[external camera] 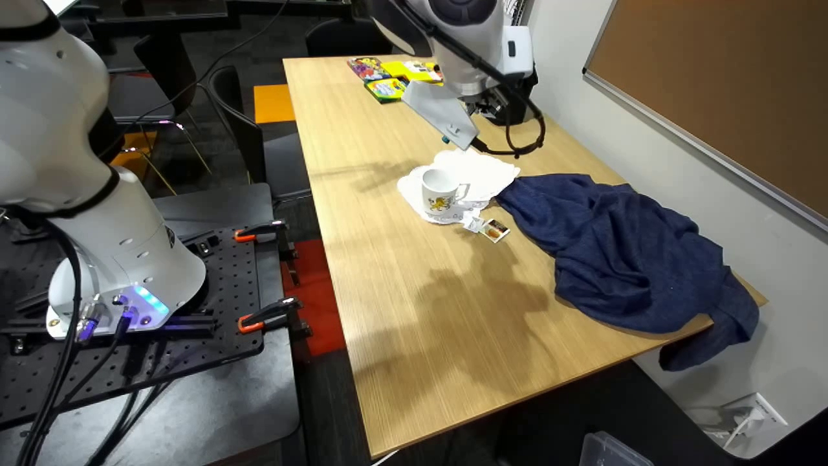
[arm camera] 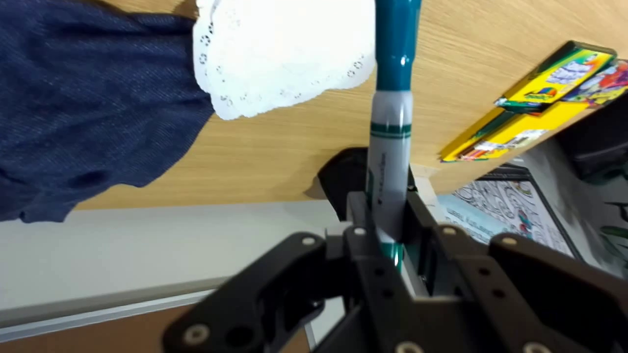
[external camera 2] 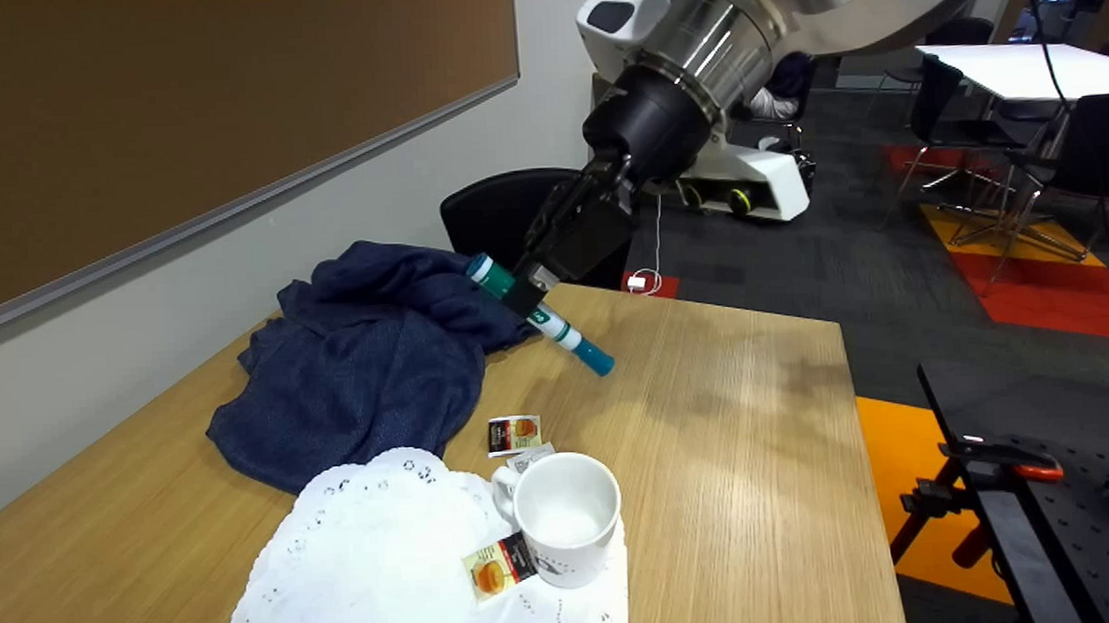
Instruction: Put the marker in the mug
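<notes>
Marker (external camera 2: pixel 553 325) grasped firmly in the gripper (external camera 2: pixel 527 292), held aloft, clear of the counter (external camera 2: pixel 749 490). Long axis slants: in an exterior view the upper end points to ten o'clock, the teal lower end between four and five. From the gripper, the mug (external camera 2: pixel 571 524) sits near six o'clock there, lower, well apart; upright on the doily (external camera 2: pixel 360 568), handle at ten. Inside shows white, nothing seen in it. Next, I judge: carry over the mug, steepen the marker.

Wrist view: marker (arm camera: pixel 391 127) running off top edge, barrel lettering (arm camera: pixel 382 179) blurring. In exterior view, gripper (external camera 2: pixel 528 294) covering marker's middle. In exterior view, pale plate (external camera: pixel 441 111) hiding most of marker.
</notes>
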Motion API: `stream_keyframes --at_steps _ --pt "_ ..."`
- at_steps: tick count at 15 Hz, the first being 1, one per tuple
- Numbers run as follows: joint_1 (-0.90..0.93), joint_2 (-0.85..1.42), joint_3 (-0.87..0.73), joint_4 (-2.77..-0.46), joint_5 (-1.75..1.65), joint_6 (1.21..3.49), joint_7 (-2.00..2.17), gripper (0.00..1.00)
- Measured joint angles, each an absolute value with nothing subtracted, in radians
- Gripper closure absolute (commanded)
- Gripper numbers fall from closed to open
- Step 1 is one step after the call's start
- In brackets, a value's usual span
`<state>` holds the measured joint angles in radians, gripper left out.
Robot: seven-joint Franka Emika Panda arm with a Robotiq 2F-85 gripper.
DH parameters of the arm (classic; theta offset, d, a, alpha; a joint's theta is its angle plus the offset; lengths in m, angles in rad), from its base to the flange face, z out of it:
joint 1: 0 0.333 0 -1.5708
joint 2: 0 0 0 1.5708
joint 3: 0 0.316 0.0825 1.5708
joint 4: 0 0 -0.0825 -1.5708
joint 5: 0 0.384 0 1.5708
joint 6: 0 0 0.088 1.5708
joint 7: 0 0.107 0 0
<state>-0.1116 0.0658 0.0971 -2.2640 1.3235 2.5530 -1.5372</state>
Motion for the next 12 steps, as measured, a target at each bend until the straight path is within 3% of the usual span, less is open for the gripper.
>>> stream_keyframes --at_steps 4,5,9,10,12 --pt "-0.127 0.075 0.019 -2.284 1.386 2.356 -1.748 0.95" --pt "-0.127 0.08 0.002 -2.288 1.379 2.316 -1.783 0.79" --pt "-0.126 0.094 -0.023 -2.294 1.345 2.251 -1.841 0.79" --pt "-0.125 0.094 -0.023 -2.293 1.343 2.251 -1.841 0.95" --pt "-0.122 0.094 -0.024 -2.293 1.346 2.251 -1.841 0.95"
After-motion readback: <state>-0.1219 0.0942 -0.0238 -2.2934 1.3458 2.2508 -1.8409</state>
